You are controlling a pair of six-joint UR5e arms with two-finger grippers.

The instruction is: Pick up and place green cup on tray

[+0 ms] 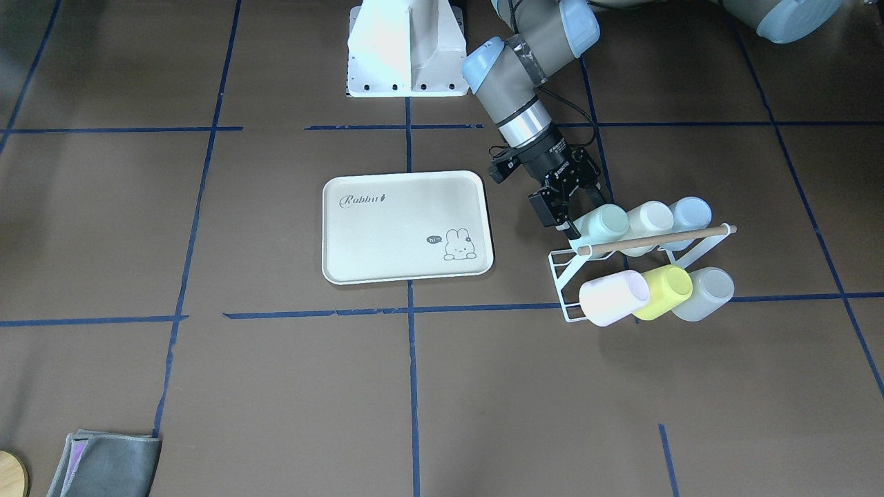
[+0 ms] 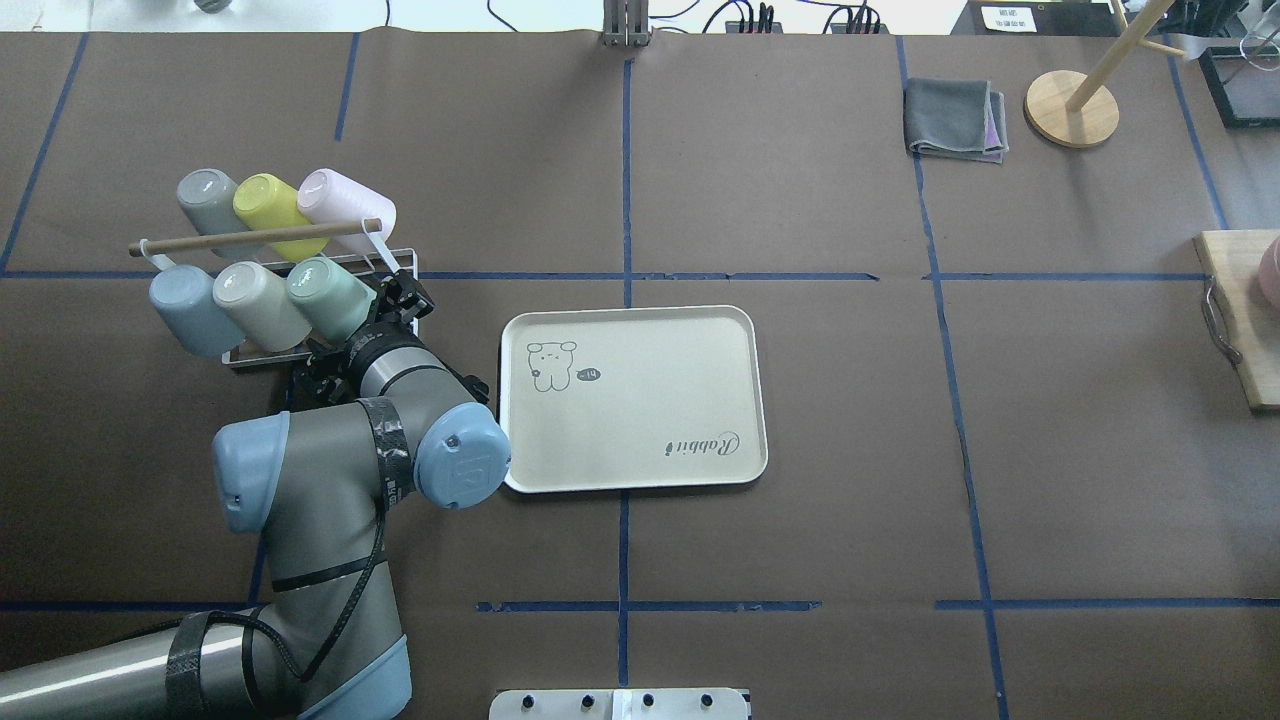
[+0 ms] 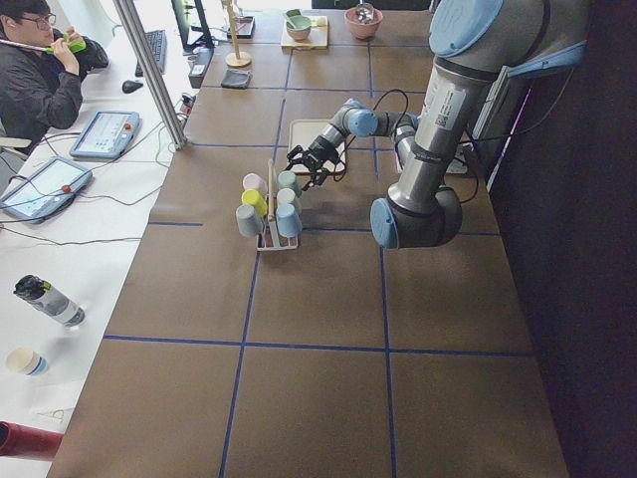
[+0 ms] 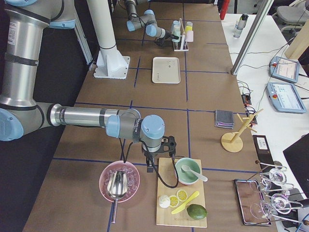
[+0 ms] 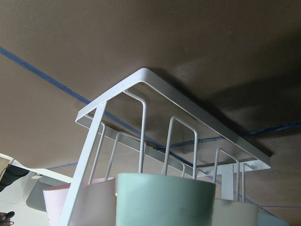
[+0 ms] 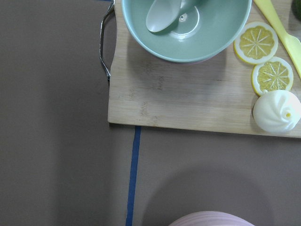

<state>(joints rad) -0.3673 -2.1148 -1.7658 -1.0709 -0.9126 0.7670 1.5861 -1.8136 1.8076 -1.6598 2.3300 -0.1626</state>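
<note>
The pale mint-green cup (image 1: 608,222) hangs tilted on a white wire rack (image 1: 563,276), at the tray end of the row nearer the robot; it also shows in the overhead view (image 2: 330,295) and fills the bottom of the left wrist view (image 5: 164,200). My left gripper (image 1: 573,207) is open, its fingers on either side of the cup's lower end. The cream Rabbit tray (image 1: 400,228) lies flat and bare beside the rack (image 2: 640,400). My right gripper (image 4: 161,145) shows only in the exterior right view, by a cutting board; it is open.
The rack also holds a cream cup (image 1: 649,217), light blue cup (image 1: 690,212), pink cup (image 1: 611,297), yellow-green cup (image 1: 663,291) and grey cup (image 1: 704,293), under a wooden rod (image 1: 656,238). A folded grey cloth (image 2: 955,118) and wooden stand (image 2: 1070,108) sit far right.
</note>
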